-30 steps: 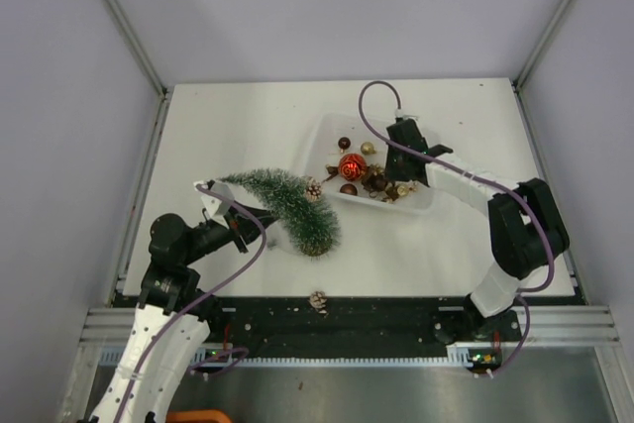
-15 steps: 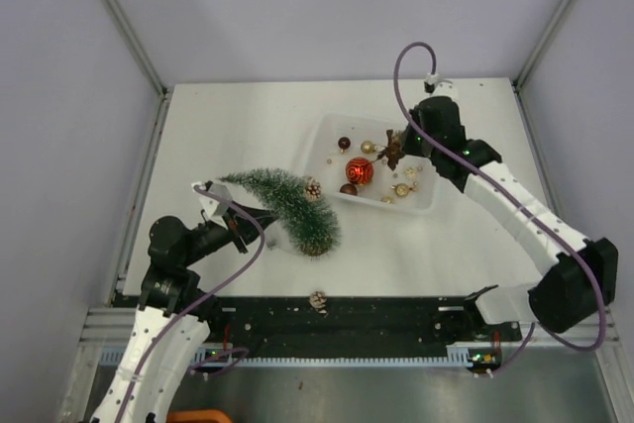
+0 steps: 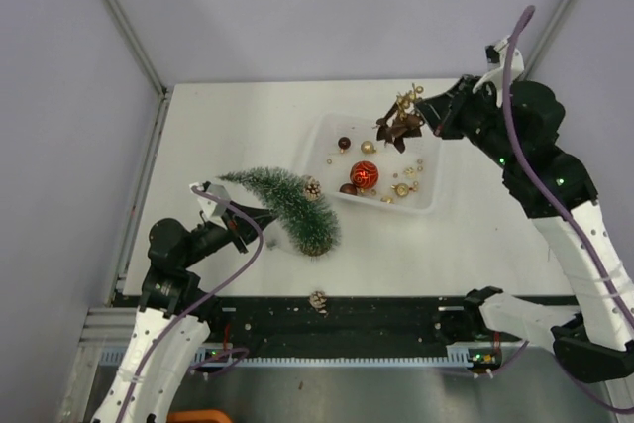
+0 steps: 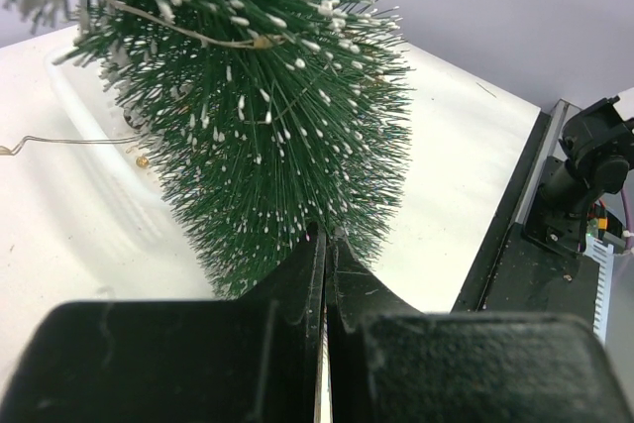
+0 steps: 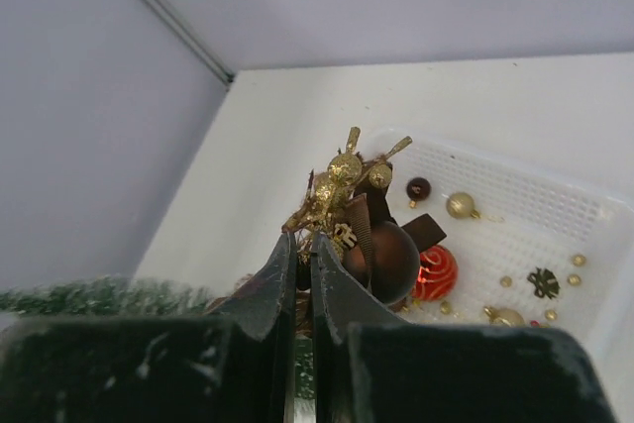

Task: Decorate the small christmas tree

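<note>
The small christmas tree [image 3: 289, 205] is seen tilted, left of centre.
The left gripper [image 3: 260, 226] is pressed together at its bristles; light and springy, it is judged best taken low by the trunk. At upper right, an ornament cluster [image 3: 399, 124] is pinched by the right gripper [image 3: 428, 116].

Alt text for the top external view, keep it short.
The right gripper holds a gold-and-brown ornament cluster above the white tray, which contains a red bauble and smaller ornaments. The left gripper grips the small christmas tree, tilted over the table left of the tray.
</note>
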Robot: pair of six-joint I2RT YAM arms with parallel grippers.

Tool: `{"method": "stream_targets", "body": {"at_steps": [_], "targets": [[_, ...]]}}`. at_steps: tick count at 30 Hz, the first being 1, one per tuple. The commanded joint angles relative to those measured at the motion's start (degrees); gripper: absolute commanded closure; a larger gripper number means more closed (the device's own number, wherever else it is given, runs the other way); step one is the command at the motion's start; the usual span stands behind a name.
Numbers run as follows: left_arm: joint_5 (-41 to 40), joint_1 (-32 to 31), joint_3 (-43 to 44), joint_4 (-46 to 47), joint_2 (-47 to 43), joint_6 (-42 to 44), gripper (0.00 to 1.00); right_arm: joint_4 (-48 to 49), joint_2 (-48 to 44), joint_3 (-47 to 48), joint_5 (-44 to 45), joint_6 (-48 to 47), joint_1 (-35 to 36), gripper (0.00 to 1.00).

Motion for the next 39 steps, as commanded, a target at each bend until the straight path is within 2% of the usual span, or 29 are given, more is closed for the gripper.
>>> {"method": "stream_targets", "body": {"at_steps": [1, 6, 11, 18, 26, 30, 39], "targets": [[-0.2, -0.3, 0.2, 2.5, -1.9, -0.8, 1.00, -2.4, 0.0, 7.5, -11.2, 1.4, 0.4, 1.00], [0.3, -0.3, 0.7, 1.9, -2.7, -0.6, 1.00, -0.9, 3.4, 14.8, -19.9, 5.6, 0.4, 0.99], [0.4, -0.3, 1.1, 1.7, -3.4, -0.5, 1.00, 4.7, 5.5, 15.6, -24.7, 9.4, 2.6, 0.98], [0.7, -0.3, 1.8, 1.2, -3.8, -0.3, 1.00, 5.4, 10.1, 19.5, -19.1, 7.8, 14.8, 0.98], [0.5, -0.3, 1.8, 1.4, -3.8, -0.4, 1.00, 5.7, 13.0, 21.4, -13.8, 5.8, 22.7, 0.98], [0.5, -0.3, 1.7, 1.9, -3.7, -0.6, 1.00, 6.0, 14.9, 22.1, -10.5, 3.7, 25.4, 0.98], [0.5, -0.3, 1.7, 1.7, -3.8, -0.5, 1.00, 6.6, 22.2, 29.6, -11.1, 2.5, 28.4, 0.98]]}}
